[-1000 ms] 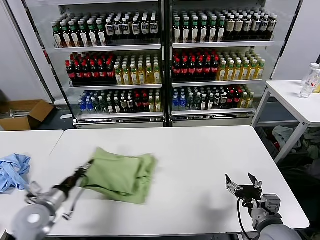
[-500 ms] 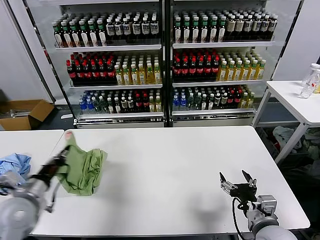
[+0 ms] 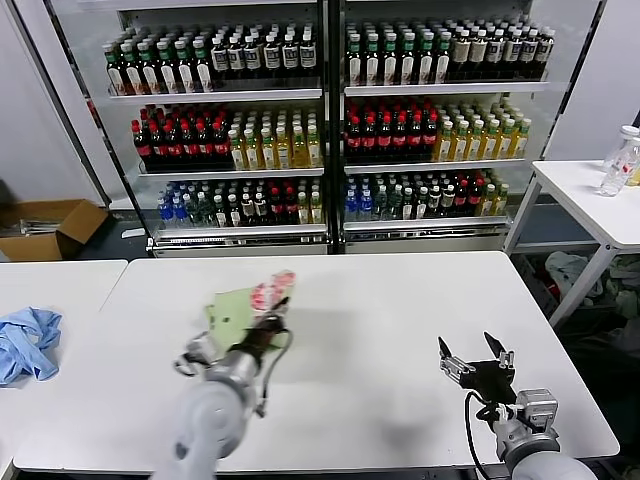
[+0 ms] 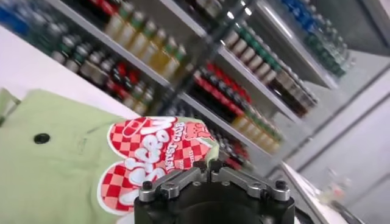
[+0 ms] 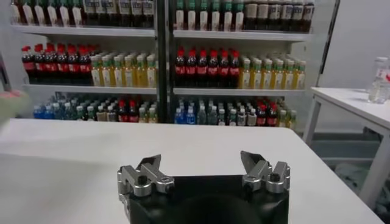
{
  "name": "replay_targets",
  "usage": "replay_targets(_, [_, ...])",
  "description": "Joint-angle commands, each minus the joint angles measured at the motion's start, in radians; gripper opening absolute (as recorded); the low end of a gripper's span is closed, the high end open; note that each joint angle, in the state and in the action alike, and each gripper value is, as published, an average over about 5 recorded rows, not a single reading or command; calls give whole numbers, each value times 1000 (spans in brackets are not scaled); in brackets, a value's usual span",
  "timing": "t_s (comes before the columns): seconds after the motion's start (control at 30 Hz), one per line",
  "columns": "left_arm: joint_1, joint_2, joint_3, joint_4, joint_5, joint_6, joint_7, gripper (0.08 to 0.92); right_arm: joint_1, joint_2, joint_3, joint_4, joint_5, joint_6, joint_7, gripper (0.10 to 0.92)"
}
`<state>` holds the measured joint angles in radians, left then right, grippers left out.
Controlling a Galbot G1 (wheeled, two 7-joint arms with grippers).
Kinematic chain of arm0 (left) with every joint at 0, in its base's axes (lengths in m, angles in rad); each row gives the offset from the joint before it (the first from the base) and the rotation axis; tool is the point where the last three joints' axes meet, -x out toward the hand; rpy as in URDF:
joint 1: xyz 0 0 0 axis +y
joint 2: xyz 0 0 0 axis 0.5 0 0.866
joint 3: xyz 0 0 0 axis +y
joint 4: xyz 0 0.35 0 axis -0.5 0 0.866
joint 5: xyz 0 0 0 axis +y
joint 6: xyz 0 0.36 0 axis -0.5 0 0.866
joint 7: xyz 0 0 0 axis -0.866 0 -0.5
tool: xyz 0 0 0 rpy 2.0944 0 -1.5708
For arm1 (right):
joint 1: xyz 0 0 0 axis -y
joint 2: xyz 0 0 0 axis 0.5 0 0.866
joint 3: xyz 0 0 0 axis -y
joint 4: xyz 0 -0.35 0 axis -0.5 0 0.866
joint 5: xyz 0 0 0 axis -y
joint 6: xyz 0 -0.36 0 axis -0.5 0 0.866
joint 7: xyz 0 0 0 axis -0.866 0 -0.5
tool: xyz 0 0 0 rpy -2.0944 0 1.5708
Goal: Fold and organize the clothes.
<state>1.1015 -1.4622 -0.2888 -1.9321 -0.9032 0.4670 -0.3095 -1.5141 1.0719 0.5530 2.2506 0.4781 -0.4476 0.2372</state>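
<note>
The light green T-shirt (image 3: 232,308) hangs lifted above the middle-left of the white table (image 3: 400,300), its red-and-white checked print (image 3: 270,292) showing at the top. My left gripper (image 3: 268,326) is shut on the shirt's edge and holds it up. In the left wrist view the shirt (image 4: 55,164) fills the near side, with the print (image 4: 158,146) and a small dark dot (image 4: 41,138); the left gripper (image 4: 209,169) pinches a fold of green fabric. My right gripper (image 3: 476,360) is open and empty above the table's front right; the right wrist view shows the right gripper (image 5: 204,170) the same way.
A light blue cloth (image 3: 27,340) lies on the neighbouring table at the far left. Drink coolers (image 3: 330,120) full of bottles stand behind the table. A small white side table (image 3: 590,195) with bottles stands at the right.
My left gripper has swung the shirt from the table's left edge to the right, toward the middle, and the print side now shows. The right gripper has barely moved.
</note>
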Motion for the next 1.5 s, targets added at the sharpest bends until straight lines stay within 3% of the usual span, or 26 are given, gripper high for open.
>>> replay_targets(0.03, [-105,-149,239,162,283,-28,61,87,27,-14,-20,-7,-2,1,-2,823])
replay_targets(0.17, [-75,-129,253,55,255,-45,97,122,74,-22,-61,-35,4,0,2,823])
replay_targets(0.33, [-44,-105,185,-15,199,-75,99,263,186,-18,-163,-114,61,-20,13,823])
replay_targets(0.7, [212,154,-206,-160,257,-127,41,574,655,163,-600,-480,296,-131,193,823])
replay_targets(0.97, [328,167,-290,-220,249,-127,35,792,740,237,-730,-614,309,-134,279,823])
replay_targets(1.2, [332,165,-293,-231,247,-114,24,822,728,222,-747,-620,333,-135,341,811])
replay_targets(1.5, [325,161,-283,-228,237,-103,15,822,701,151,-712,-562,333,-132,333,593])
